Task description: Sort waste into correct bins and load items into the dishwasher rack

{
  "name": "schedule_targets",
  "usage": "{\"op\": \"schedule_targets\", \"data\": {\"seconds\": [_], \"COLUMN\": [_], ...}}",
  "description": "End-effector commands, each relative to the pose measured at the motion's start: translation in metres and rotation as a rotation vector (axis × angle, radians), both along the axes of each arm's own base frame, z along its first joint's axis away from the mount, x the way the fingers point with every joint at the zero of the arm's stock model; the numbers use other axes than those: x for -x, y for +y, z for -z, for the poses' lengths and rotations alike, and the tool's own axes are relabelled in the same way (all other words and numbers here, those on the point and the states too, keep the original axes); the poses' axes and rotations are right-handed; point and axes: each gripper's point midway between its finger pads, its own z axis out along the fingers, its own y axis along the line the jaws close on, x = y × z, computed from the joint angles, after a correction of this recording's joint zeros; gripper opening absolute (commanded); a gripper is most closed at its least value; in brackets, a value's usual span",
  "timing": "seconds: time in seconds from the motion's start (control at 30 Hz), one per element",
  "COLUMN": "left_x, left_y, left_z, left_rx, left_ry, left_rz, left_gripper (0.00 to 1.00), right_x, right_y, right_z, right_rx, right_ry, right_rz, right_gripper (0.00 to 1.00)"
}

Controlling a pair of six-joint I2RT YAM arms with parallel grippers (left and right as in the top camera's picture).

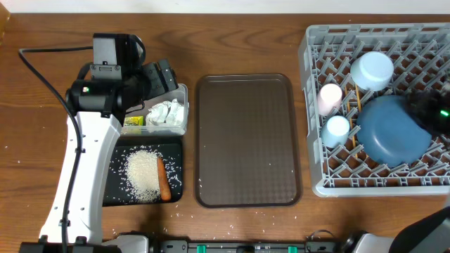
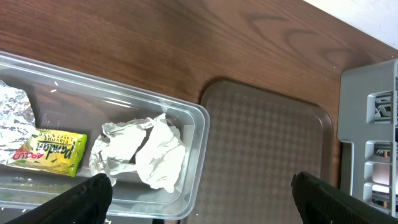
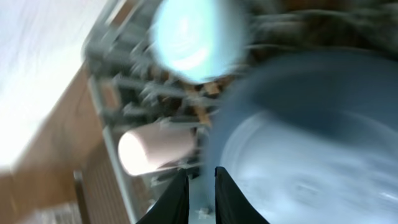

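The clear tub (image 1: 184,95) holds the white tissue (image 1: 166,112), the yellow-green wrapper (image 1: 133,121) and the foil (image 2: 15,115). My left gripper (image 1: 158,76) hangs over the tub's right end, open wide and empty (image 2: 202,193), with the tissue (image 2: 146,152) just below it. The black tray (image 1: 172,151) holds rice (image 1: 144,174) and the carrot (image 1: 163,179). The grey rack (image 1: 309,70) holds the bowl (image 1: 371,70), pink cup (image 1: 330,97), light blue cup (image 1: 337,128), blue plate (image 1: 394,130) and chopsticks (image 1: 357,98). My right gripper (image 1: 422,105) is above the plate (image 3: 311,137), fingers nearly together (image 3: 201,180), holding nothing.
The dark brown serving tray (image 1: 246,140) lies between the bins and the rack. A few rice grains are scattered in the black tray around the pile. The right wrist view is motion-blurred; the pink cup (image 3: 155,151) and the bowl (image 3: 199,31) show in it.
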Motion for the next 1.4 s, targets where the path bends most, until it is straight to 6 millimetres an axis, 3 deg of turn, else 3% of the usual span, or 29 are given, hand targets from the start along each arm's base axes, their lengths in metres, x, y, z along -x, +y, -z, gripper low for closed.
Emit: {"op": "schedule_targets", "data": {"seconds": [0.0,0.2,0.47,0.5,0.57,0.63,0.67,0.7,0.9,1.37], "left_x": [0.001,0.001,0.001,0.001,0.001,0.001,0.001,0.001,0.001,0.001], "left_y": [0.003,0.003,0.003,0.003,0.003,0.003,0.003,0.003,0.003,0.003], "left_z": [-0.006,-0.006,-0.006,-0.006,-0.006,-0.006,-0.006,-0.006,-0.006,-0.006], "left_rx": [-0.007,-0.007,-0.006,-0.006,-0.007,-0.007,-0.007,-0.006,-0.007,-0.007], "left_ry": [-0.019,-0.018,-0.019,-0.018,-0.019,-0.019,-0.019,-0.018,-0.018,-0.019], "left_rz": [-0.01,-0.01,-0.01,-0.01,-0.01,-0.01,-0.01,-0.01,-0.01,-0.01], "left_gripper": [0.95,0.95,0.95,0.95,0.95,0.95,0.95,0.95,0.95,0.95], "right_x": [-0.015,-0.021,-0.006,-0.002,0.007,0.015,0.017,0.02,0.034,0.034], "right_y": [0.059,0.145,0.243,0.255,0.277,0.29,0.295,0.299,0.301,0.301], "right_z": [-0.013,0.0,0.005,0.004,0.004,0.005,0.005,0.006,0.012,0.012], "right_rx": [0.111,0.285,0.479,0.48,0.481,0.48,0.477,0.473,0.477,0.477], "right_ry": [-0.062,-0.021,-0.044,-0.054,-0.07,-0.075,-0.075,-0.073,-0.026,-0.026], "right_rz": [-0.247,-0.465,-0.661,-0.691,-0.751,-0.788,-0.797,-0.806,-0.838,-0.839], "right_gripper": [0.15,0.17,0.28,0.33,0.65,0.76,0.84,0.99,0.99,0.99]}}
